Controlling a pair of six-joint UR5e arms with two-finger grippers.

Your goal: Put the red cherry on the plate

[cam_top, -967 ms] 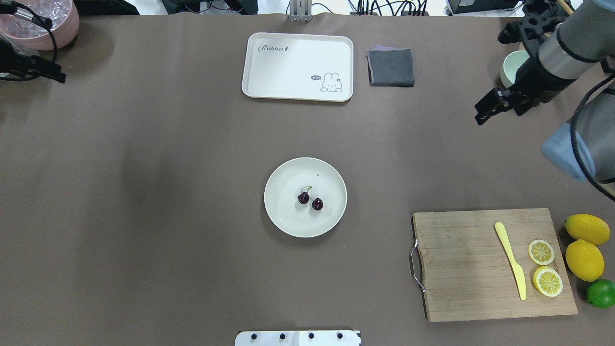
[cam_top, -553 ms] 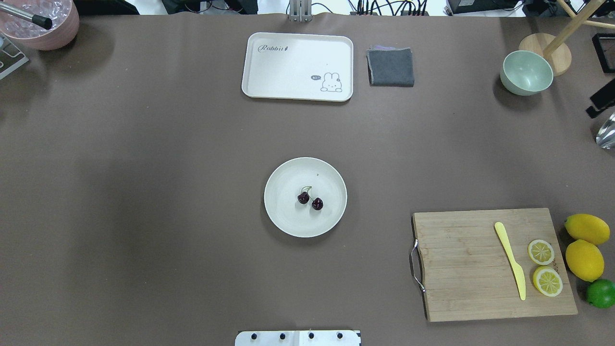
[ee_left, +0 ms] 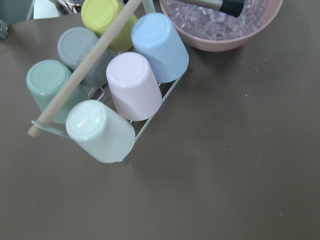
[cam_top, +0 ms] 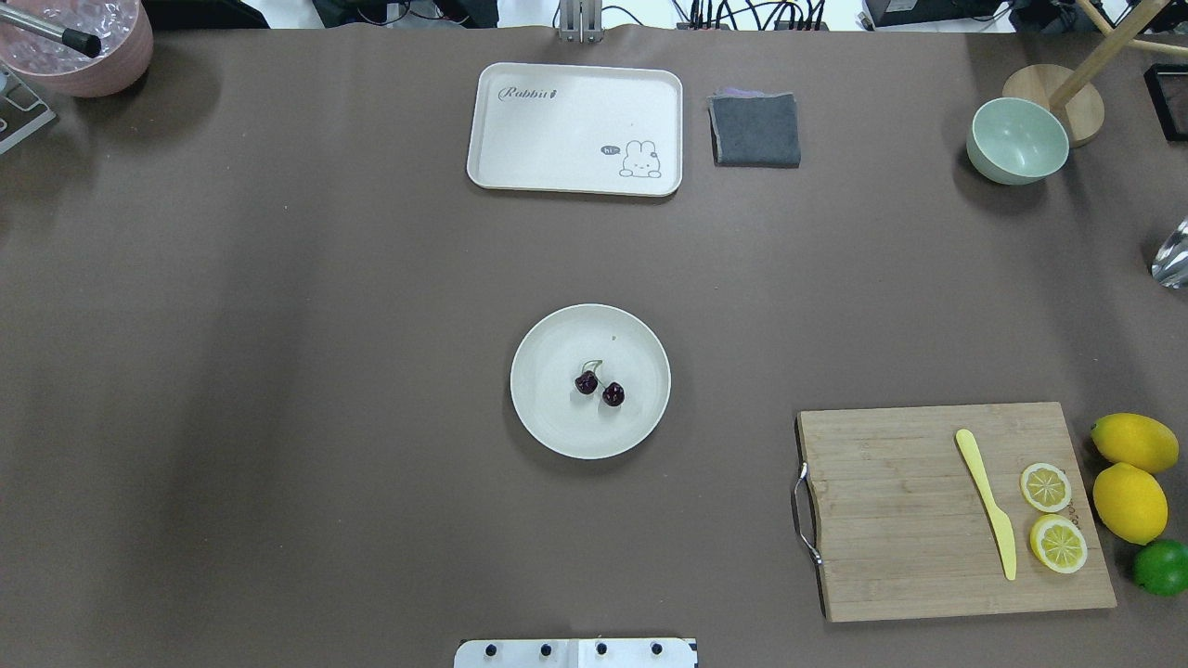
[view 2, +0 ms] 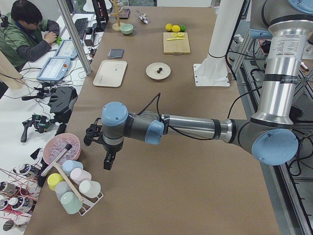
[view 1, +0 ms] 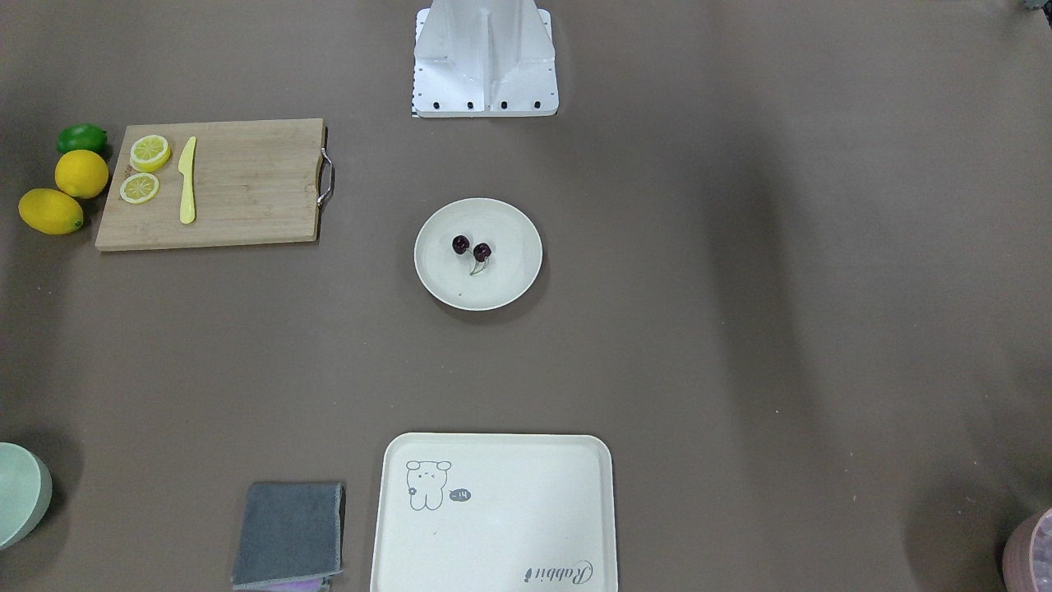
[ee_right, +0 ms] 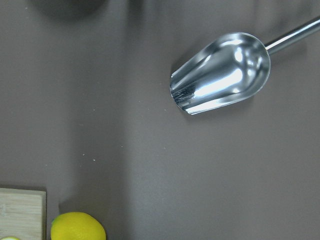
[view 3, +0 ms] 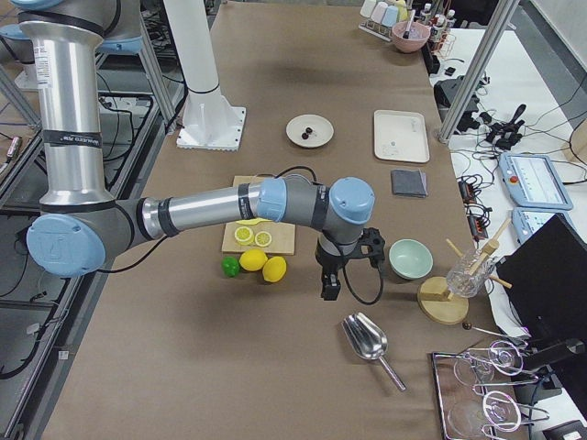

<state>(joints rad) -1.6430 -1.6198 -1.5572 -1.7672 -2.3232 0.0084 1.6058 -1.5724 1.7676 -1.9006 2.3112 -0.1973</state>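
The red cherry point(cam_top: 599, 386), two dark maroon fruits joined by thin stems, lies near the middle of the round off-white plate point(cam_top: 557, 427) at the table's centre; it also shows in the front-facing view as cherry point(view 1: 471, 247) on plate point(view 1: 514, 279). Neither gripper is near it. The left gripper point(view 2: 108, 161) hangs over the table's left end beside the cup rack. Over the right end, the right gripper point(view 3: 328, 286) hangs close to the metal scoop. Both show only in the side views, so I cannot tell whether they are open or shut.
At the back are a cream tray point(cam_top: 575, 128), a grey cloth point(cam_top: 755, 130) and a green bowl point(cam_top: 1016, 141). A cutting board point(cam_top: 891, 520) with a yellow knife and lemon slices sits front right, with lemons point(cam_top: 1129, 501) beside it. Also present: scoop point(ee_right: 220, 75), cup rack point(ee_left: 110, 95), ice bowl point(cam_top: 88, 56).
Both arms have drawn back out of the overhead view, the right arm off the right edge and the left off the left edge. The cherry and plate have not moved.
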